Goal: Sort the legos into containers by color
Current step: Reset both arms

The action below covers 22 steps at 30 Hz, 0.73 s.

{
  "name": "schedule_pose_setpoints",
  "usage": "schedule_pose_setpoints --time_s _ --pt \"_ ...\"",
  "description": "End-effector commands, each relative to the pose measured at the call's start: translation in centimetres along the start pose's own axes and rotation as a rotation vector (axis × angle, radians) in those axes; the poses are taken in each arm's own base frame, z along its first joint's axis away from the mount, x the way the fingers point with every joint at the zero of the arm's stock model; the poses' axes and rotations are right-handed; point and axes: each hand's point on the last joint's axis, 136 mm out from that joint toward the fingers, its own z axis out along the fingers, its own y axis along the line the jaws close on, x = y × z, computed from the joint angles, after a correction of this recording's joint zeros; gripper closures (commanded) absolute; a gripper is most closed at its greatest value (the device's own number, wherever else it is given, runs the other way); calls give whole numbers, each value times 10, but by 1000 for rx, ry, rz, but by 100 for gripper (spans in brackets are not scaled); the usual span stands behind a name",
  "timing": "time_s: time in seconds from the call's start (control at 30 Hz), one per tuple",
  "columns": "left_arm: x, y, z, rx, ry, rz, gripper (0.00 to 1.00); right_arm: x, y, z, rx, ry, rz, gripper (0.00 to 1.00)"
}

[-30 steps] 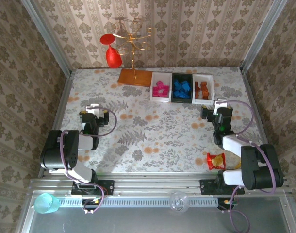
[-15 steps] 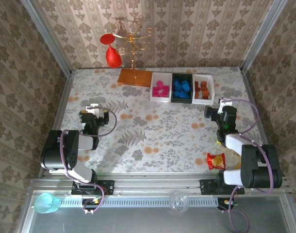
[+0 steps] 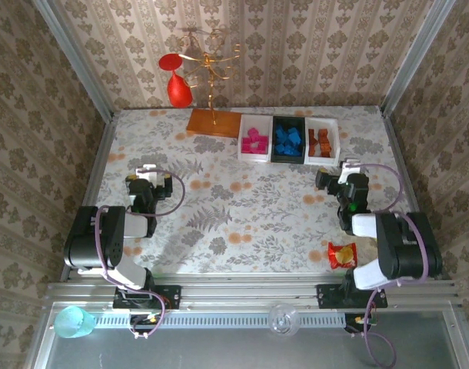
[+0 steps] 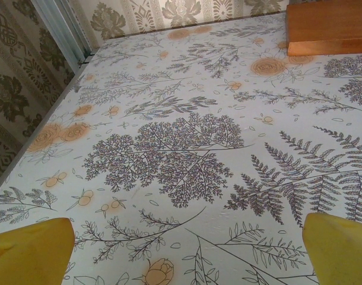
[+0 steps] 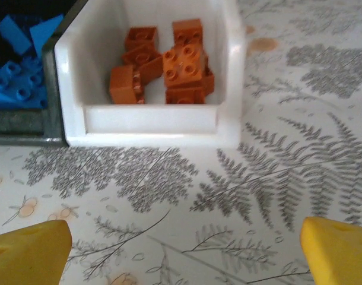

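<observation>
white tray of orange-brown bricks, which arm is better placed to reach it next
Right. The right claw, open, faces the white tray of orange-brown bricks close by; the left claw, also open, sits far across the floral table.

Damask wallpaper walls [image 3: 296, 46] surround floral tabletop [image 3: 242, 207].

At one o'clock, side by side: a shallow white plastic tray [image 3: 254, 158] of magenta-pink bricks [image 3: 255, 141], a black tray [image 3: 274, 138] of blue bricks [image 3: 289, 140], a second white tray [image 3: 336, 142] of orange-brown bricks [image 3: 320, 143]. Left gripper [image 3: 148, 173] at nine, right gripper [image 3: 336, 175] at three, jaws spread.
</observation>
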Motion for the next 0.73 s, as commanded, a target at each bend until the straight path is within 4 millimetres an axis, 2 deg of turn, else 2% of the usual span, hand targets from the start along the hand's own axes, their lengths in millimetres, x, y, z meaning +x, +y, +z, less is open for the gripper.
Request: schedule_pose_setpoints --time_s 0.0,0.7 --pt "-11 5 3 -17 -31 7 0 -28 5 3 20 -72 -42 0" --pt "-12 5 3 -18 -33 6 0 -29 5 3 17 -78 -43 0"
